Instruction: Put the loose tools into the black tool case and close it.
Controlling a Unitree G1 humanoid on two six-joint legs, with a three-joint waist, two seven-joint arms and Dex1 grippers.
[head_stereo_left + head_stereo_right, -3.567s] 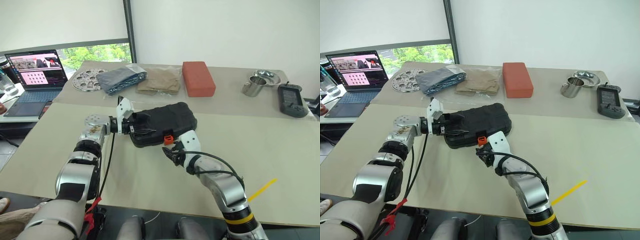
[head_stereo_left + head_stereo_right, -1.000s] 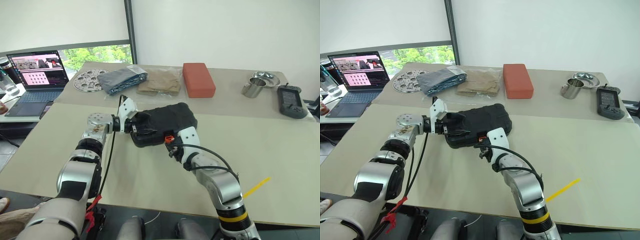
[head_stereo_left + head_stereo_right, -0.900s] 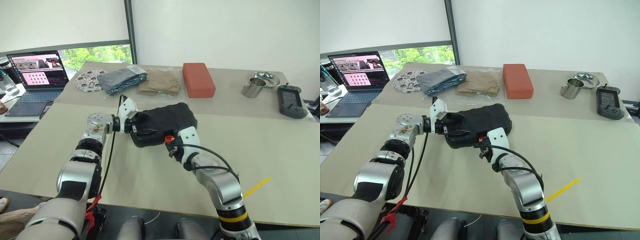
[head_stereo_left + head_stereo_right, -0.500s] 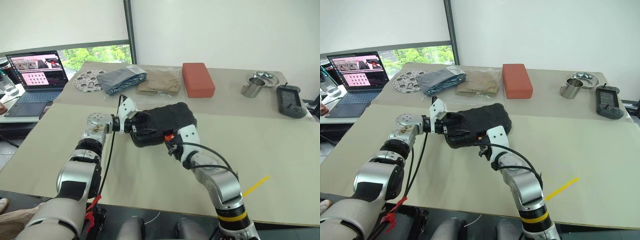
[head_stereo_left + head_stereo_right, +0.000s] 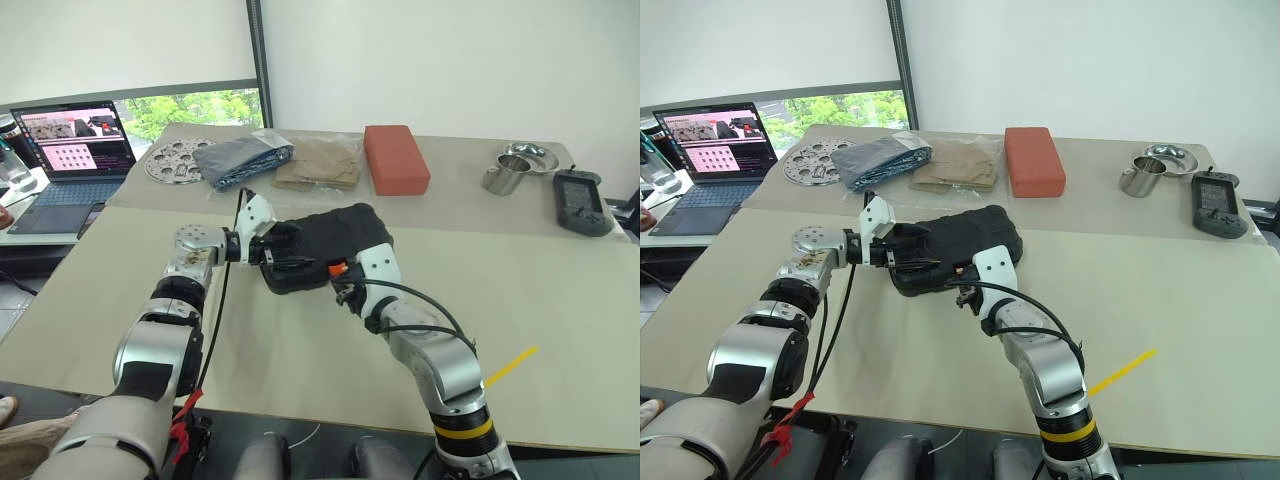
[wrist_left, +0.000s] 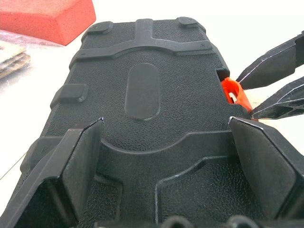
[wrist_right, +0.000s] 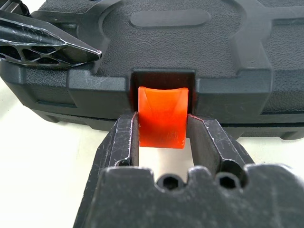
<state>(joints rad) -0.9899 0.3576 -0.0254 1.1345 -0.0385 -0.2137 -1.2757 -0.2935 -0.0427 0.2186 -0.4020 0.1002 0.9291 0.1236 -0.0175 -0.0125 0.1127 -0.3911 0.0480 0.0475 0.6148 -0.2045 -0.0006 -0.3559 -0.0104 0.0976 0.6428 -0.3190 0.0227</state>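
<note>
The black tool case [image 5: 335, 235] lies closed on the beige table, its orange latch [image 5: 338, 267] on the near long side. My left gripper [image 5: 272, 250] is at the case's left end, open wide, with its fingers [image 6: 80, 156] spread over the lid. My right gripper [image 7: 162, 118] reaches in from the near side and is shut on the orange latch [image 7: 161, 116], one finger against each side of it. Its two black fingers [image 6: 275, 61] also show beside the latch in the left wrist view. The loose tools are hidden.
Along the back of the table lie a perforated metal disc [image 5: 178, 160], two bagged cloths [image 5: 243, 158], a red-orange block [image 5: 396, 157], steel cups [image 5: 510, 172] and a black handheld device [image 5: 580, 200]. A laptop [image 5: 70, 150] stands far left. A yellow strip [image 5: 510, 367] lies near right.
Since the earliest frames my right gripper has moved up from just short of the case onto the orange latch. Over the last second my left arm has barely moved and my right has moved up a little.
</note>
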